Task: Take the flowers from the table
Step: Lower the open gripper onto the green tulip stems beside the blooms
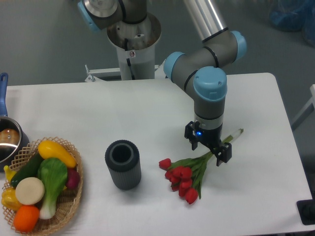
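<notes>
The flowers (184,176), a small bunch of red tulip buds with green stems and leaves, lie flat on the white table (147,108) right of centre, buds toward the front, stems running up and right to a pale tip (236,133). My gripper (207,150) hangs directly over the stems, well above the table, fingers pointing down. It stands open, one finger on each side of the stems, and nothing is held.
A dark ribbed cylinder (123,164) stands upright left of the flowers. A wicker basket (74,196) with toy vegetables sits at the front left corner. A pot (7,140) with a blue handle is at the left edge.
</notes>
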